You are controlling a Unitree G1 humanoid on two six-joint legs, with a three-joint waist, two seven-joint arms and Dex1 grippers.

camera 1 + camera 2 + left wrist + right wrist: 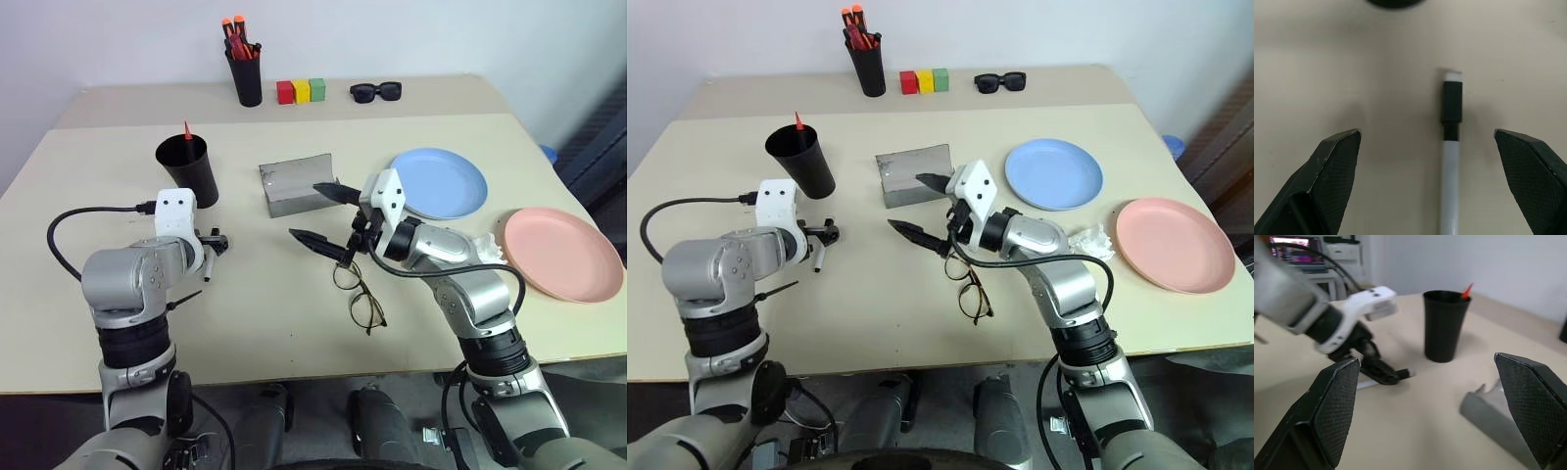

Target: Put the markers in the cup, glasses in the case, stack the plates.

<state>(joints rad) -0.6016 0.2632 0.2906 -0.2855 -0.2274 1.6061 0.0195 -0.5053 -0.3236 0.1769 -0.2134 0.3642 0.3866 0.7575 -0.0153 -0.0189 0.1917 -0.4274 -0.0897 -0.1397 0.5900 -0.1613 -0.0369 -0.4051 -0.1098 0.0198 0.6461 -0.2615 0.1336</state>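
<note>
The black cup [186,168] stands at the left of the table with the red marker's tip [186,130] poking out of it. The white marker with a black cap [1451,147] lies flat on the table. My left gripper [217,244] hovers open over it, one finger on each side, not touching. The grey case [297,185] lies open at mid-table. The wire-framed glasses [359,295] lie nearer me. My right gripper [309,211] is open and empty, held level above the table between case and glasses. The blue plate [439,183] and the pink plate [562,253] lie apart on the right.
A black pen holder [245,73] with orange-capped pens, three coloured blocks [300,91] and black sunglasses [376,91] stand along the back. A crumpled white scrap [487,249] lies between the plates. A black cable loops off my left wrist.
</note>
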